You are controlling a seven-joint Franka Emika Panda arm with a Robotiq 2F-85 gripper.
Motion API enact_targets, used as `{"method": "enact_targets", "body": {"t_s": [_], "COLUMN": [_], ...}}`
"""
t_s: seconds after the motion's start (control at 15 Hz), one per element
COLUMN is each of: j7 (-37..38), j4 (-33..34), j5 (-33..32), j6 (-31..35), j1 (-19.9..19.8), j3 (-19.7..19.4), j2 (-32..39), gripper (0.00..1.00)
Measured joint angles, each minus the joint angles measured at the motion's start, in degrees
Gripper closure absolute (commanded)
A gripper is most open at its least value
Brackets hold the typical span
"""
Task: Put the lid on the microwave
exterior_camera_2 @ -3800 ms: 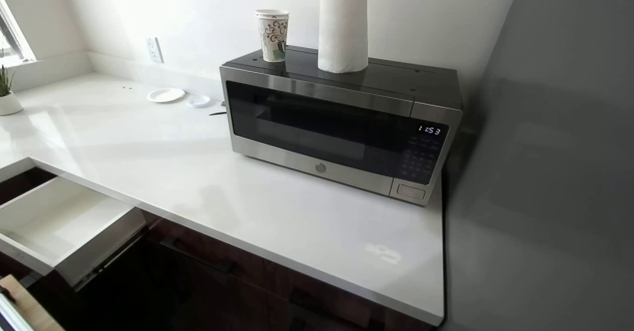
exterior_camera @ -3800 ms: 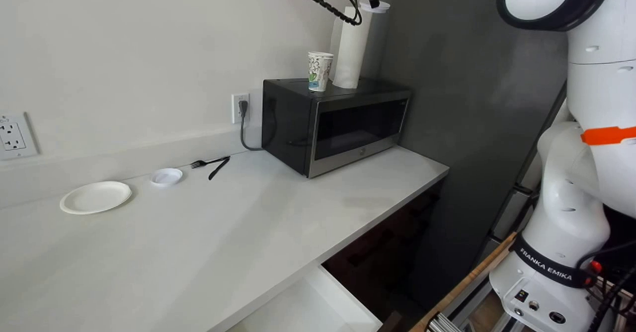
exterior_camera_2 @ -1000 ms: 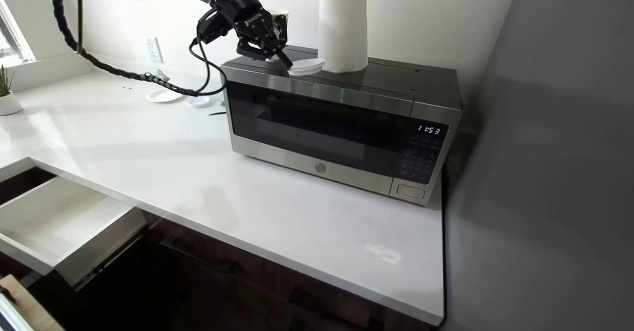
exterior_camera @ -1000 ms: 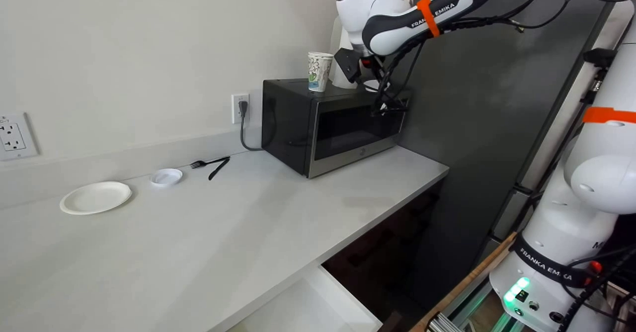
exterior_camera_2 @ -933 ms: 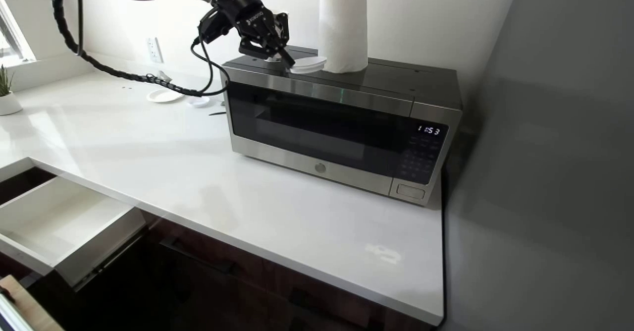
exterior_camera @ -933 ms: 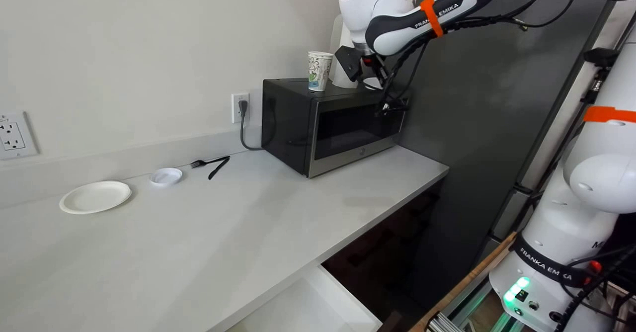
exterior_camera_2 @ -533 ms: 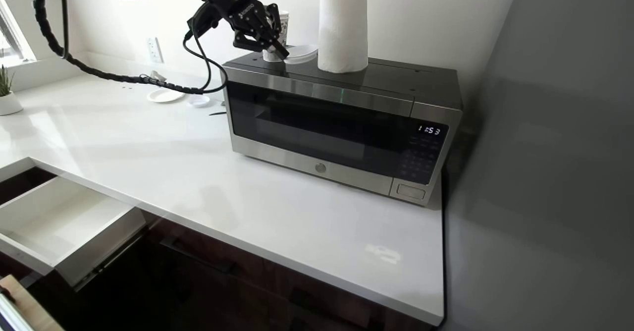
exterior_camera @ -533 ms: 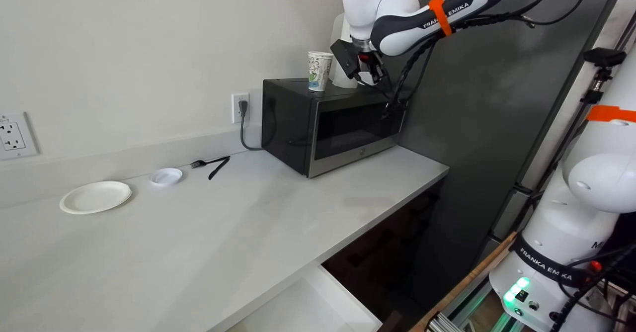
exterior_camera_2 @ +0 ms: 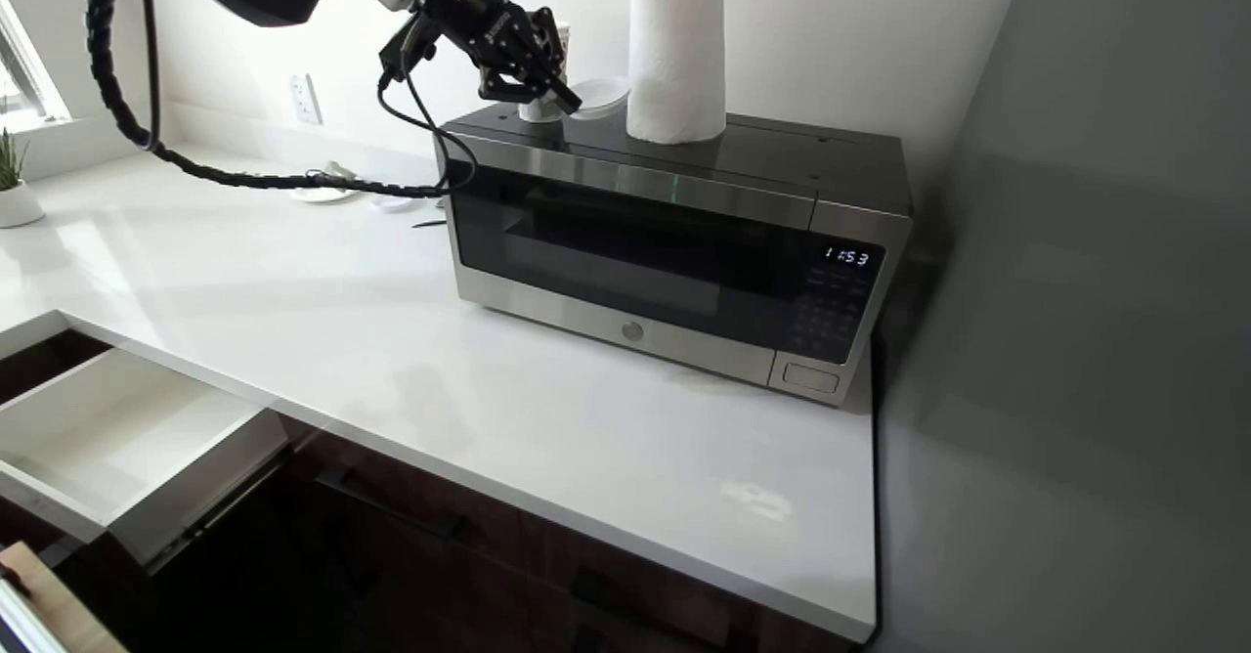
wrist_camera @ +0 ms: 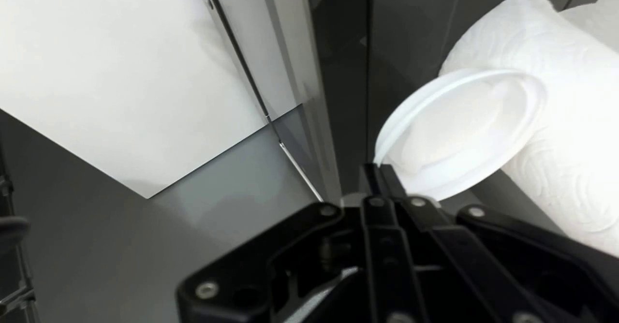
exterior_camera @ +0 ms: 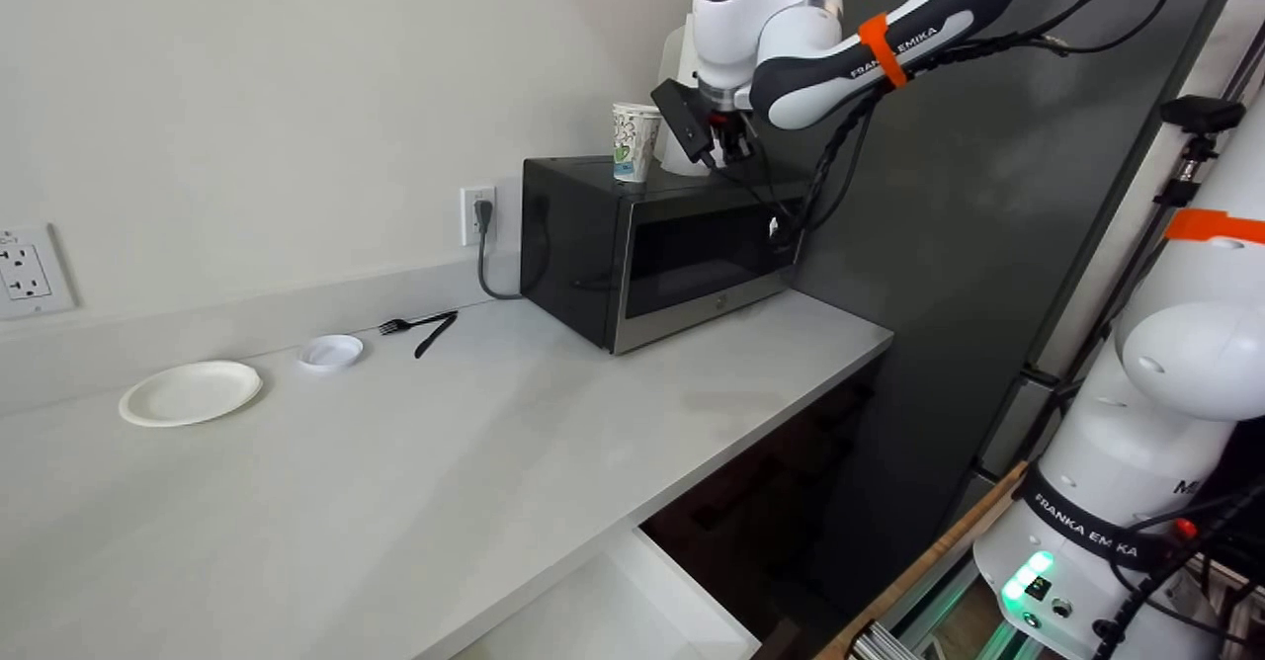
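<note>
The white round lid [wrist_camera: 454,134] is pinched at its rim between the fingertips of my gripper [wrist_camera: 382,168] in the wrist view. In an exterior view the lid [exterior_camera_2: 601,98] is tilted over the top of the microwave [exterior_camera_2: 674,282], between the cups and the paper towel roll. I cannot tell whether it touches the microwave top. My gripper [exterior_camera_2: 565,98] comes from the left there. In another exterior view my gripper [exterior_camera: 731,151] hides most of the lid above the microwave [exterior_camera: 573,250]. The microwave door is closed.
A paper towel roll [exterior_camera_2: 677,57] stands upright on the microwave, close beside the lid. Paper cups [exterior_camera: 634,144] stand near its left edge. On the counter lie a plate [exterior_camera: 191,393], another white lid [exterior_camera: 331,352] and black cutlery [exterior_camera: 425,329]. A drawer [exterior_camera_2: 127,428] is open.
The lid was high near the top of the towel roll and has come down to just above the microwave top. In the last second it moved back toward the wall and tilted more.
</note>
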Motion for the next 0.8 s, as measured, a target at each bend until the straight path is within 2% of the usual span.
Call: {"method": "enact_targets", "body": {"t_s": [0.07,0.13,0.27,0.67,0.8], "j7": [-0.08,-0.27,-0.84,-2.66,-2.67], "j4": [0.21,0.40,0.61,0.61,0.64], "j5": [-0.55,-0.93,-1.31,-1.35,-1.28], "j6": [0.64,1.08,1.67,1.36,-2.67], "j1": [-0.15,-0.19,-0.21,-0.20,-0.24], "j3": [0.00,0.02,0.13,0.92,0.99], "j2": [0.06,0.14,0.30,0.32,-0.60], "gripper": [1.00,0.78,0.67,0.22,0.07]}}
